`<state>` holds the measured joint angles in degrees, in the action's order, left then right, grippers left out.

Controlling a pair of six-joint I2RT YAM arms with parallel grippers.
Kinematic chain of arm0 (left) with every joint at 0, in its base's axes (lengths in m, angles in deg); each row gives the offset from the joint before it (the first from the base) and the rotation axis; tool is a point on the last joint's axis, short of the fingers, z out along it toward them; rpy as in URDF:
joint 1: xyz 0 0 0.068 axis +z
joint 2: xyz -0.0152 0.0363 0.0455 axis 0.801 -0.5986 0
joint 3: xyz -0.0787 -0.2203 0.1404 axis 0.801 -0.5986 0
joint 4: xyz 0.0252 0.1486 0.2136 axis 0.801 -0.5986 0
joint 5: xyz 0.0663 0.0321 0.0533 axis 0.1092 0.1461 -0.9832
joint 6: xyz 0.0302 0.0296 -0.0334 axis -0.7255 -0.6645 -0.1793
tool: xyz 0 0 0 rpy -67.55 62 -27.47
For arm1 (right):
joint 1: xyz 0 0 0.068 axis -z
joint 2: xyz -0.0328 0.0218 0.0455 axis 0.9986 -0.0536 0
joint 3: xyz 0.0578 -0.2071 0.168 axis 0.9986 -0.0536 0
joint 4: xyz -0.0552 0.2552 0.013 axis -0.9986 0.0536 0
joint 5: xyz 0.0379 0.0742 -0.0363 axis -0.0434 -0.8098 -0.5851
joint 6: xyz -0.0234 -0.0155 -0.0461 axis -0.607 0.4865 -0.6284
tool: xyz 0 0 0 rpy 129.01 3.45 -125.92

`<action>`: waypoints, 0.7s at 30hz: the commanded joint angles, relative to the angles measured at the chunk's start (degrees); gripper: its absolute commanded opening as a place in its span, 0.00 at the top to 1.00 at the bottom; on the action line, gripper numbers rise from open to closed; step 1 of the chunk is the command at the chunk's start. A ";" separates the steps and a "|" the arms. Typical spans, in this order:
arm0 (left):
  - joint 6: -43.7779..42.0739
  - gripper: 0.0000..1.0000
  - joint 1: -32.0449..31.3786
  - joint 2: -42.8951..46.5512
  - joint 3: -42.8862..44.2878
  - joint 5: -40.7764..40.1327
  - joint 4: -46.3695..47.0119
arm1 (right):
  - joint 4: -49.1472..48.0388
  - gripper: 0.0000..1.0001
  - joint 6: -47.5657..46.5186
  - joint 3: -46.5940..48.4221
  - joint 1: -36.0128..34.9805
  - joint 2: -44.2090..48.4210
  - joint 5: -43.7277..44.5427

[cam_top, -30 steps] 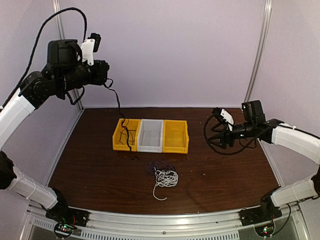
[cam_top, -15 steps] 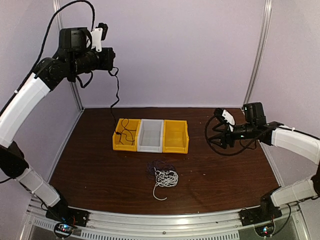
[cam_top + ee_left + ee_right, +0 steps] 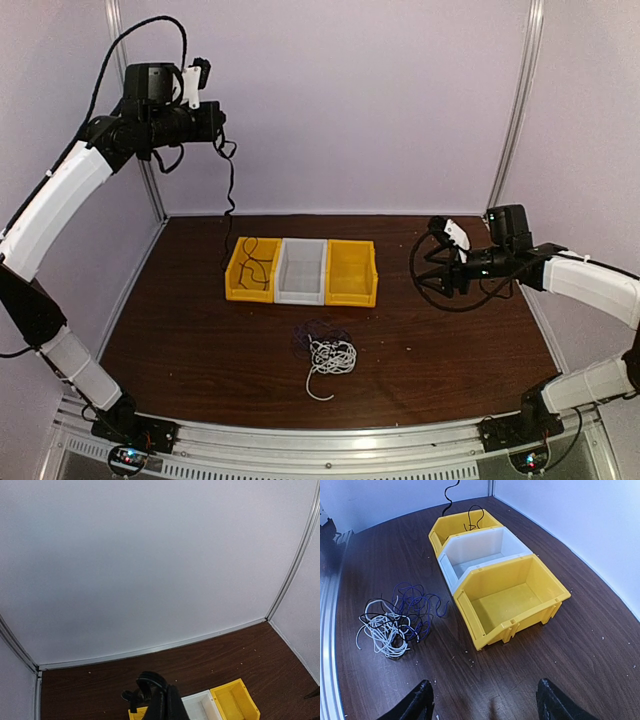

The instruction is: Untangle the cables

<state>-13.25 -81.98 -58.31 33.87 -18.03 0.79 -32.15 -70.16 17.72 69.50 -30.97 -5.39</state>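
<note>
My left gripper is raised high at the back left, shut on a thin black cable. That cable hangs straight down and its lower end hangs by the left edge of the left yellow bin. In the left wrist view the closed fingers pinch a loop of the black cable. A tangle of white and dark purplish cables lies on the table in front of the bins, also seen as the tangle in the right wrist view. At the right, my right gripper hovers open and empty.
Three bins stand in a row: left yellow, a white bin and a right yellow bin. The white and right yellow bins hold nothing. The brown table is walled at the back and both sides.
My left arm has moved level, and the black cable's tail now hangs by the left edge of the left yellow bin. The right arm has barely moved.
</note>
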 commanded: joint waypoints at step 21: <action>-3.02 1.00 0.89 -6.50 8.48 2.72 9.44 | -0.46 0.28 -1.41 -0.74 0.60 -0.36 -0.53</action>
<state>-15.21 -81.54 -64.04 42.18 -16.52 6.01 -32.13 -71.15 17.72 69.63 -30.99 -5.41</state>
